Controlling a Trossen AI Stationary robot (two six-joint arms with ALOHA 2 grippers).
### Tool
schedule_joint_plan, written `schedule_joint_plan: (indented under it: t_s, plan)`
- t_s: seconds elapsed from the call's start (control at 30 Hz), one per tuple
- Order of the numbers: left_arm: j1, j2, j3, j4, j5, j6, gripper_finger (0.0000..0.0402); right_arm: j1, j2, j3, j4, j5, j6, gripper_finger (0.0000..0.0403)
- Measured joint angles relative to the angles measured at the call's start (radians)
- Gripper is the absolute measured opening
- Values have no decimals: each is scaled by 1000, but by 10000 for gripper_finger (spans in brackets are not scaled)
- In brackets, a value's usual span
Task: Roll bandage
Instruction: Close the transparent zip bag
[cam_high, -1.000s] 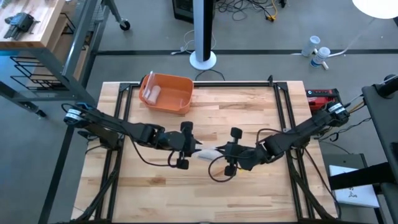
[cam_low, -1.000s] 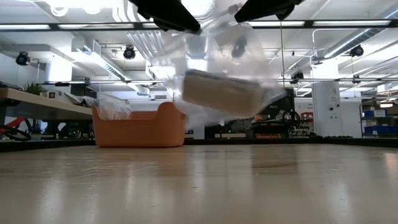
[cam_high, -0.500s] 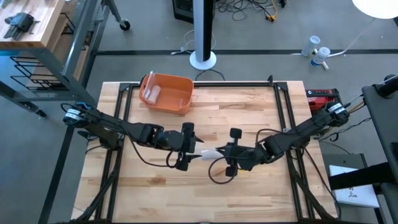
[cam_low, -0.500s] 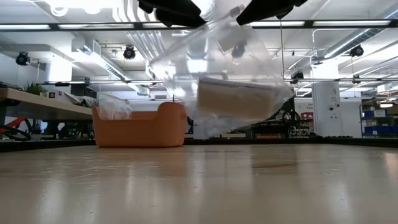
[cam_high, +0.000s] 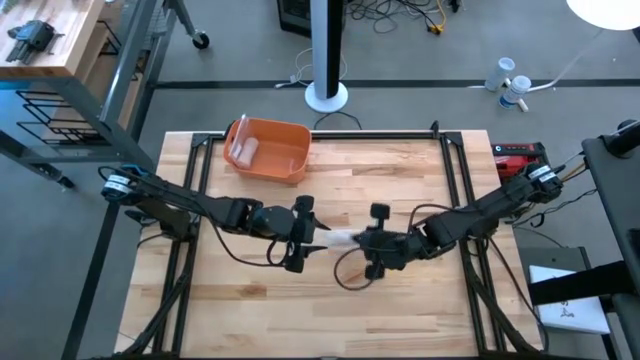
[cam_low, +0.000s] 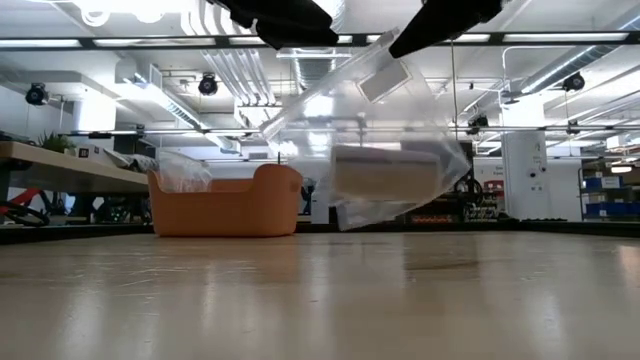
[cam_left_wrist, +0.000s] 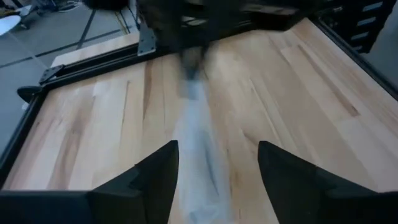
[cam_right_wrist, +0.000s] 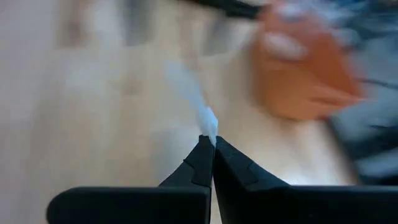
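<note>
A clear bag (cam_low: 370, 130) with a beige roll (cam_low: 385, 172) is seen; an orange bin (cam_high: 268, 150); a pale striped wood bench (cam_high: 400, 190).

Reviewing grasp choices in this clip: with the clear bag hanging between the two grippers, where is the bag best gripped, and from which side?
Probably the top edges, each from its own outer side. The clear bag hangs above the table with the bandage roll weighing down its bottom; the right gripper is shut on one thin edge, and the left gripper is open.
</note>
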Motion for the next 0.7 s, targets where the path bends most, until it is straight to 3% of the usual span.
schedule_joint_plan:
  t_s: [0.1,0.13,0.2,0.37,0.43,0.57,0.7]
  plan:
    - [0,-15,5,-2,0,0,205,2,1,15,1,-199,-19,0]
    - [0,-19,5,-1,0,0,204,3,1,20,2,-218,-26,0]
    - [0,-29,6,-2,0,0,206,3,-4,30,-31,-171,-29,0]
    - [0,-45,6,-5,0,3,222,-17,-13,66,-144,81,14,0]
    - [0,-48,6,1,0,19,230,-18,-12,69,-139,54,20,0]
    - [0,-50,6,0,0,46,239,-15,-10,86,-122,-126,-37,0]
    - [0,-50,7,3,-1,53,238,-19,-10,94,-131,-89,-37,0]
